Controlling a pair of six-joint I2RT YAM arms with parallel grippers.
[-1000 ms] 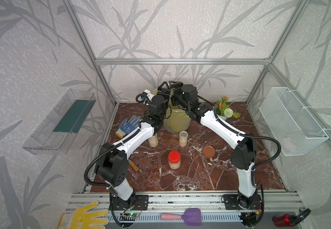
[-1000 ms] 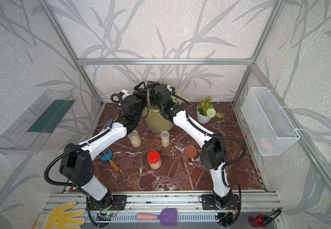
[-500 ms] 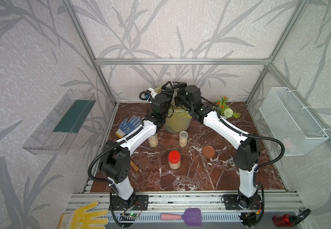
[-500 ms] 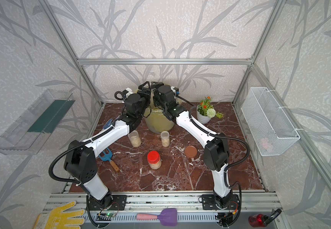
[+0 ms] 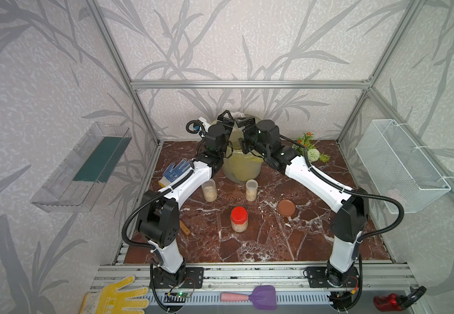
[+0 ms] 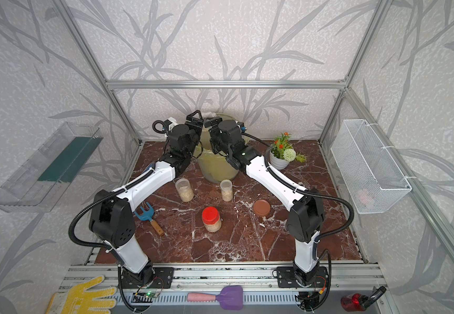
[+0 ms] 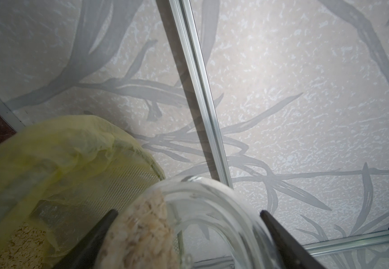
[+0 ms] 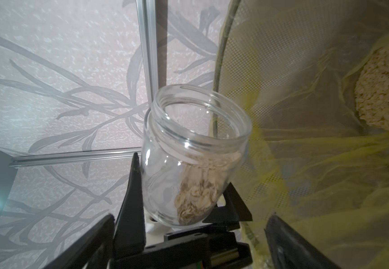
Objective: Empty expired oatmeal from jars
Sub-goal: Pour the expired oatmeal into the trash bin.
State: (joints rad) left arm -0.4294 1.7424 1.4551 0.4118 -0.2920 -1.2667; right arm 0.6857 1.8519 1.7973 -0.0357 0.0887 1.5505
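The big round yellow-bagged bin (image 5: 241, 168) at the back edge of the marble table (image 5: 275, 244) already holds a heap of pale oat flakes (image 8: 384, 93). Three small clear jars (image 5: 209, 190) mid-table aren't emptied yet. My left pincer (image 7: 188, 211) squeezes an open glass jar (image 8: 189, 163) by the bin's rim. It slants, mouth up toward the bin, with some flakes inside. My right pincer (image 8: 191, 217) gapes wide, empty.

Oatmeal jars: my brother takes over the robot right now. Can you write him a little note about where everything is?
Left gripper: shut on the open jar, tilted toward the yellow-bagged bin; oatmeal is inside it.
Right gripper: open, empty, close to that jar.
Done: brown lid lies on the table; some oats are in the bin.
Left: finish pouring, then empty the red-lidded jar, the wider clear jar and the slim clear jar, all standing on the table with oats.
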